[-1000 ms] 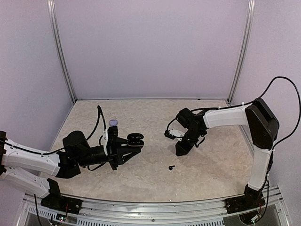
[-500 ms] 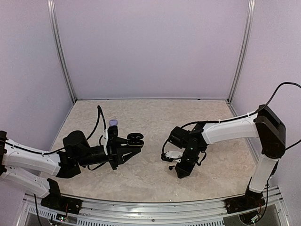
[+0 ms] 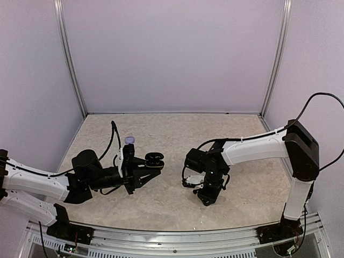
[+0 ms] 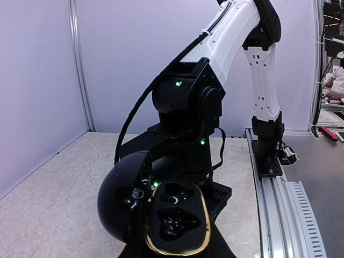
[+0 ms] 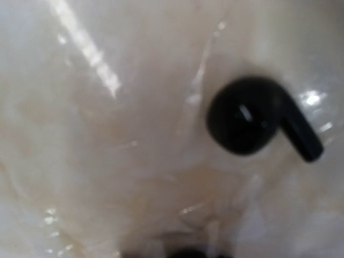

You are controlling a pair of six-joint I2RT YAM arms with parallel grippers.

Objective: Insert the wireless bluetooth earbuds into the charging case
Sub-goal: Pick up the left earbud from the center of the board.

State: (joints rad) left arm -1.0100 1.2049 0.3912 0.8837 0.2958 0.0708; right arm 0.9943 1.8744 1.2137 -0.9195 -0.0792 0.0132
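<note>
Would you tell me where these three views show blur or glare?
Right wrist view: very close and soft, with the black earbud blurred at its edges and bright glare streaks on the glossy tabletop. Left wrist view: sharp, with the open charging case and its gold rim crisp. Top external view: evenly lit and in focus, no strong glare.

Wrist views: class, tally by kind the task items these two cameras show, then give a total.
black earbud: 1
open black charging case: 1
Total: 2
</note>
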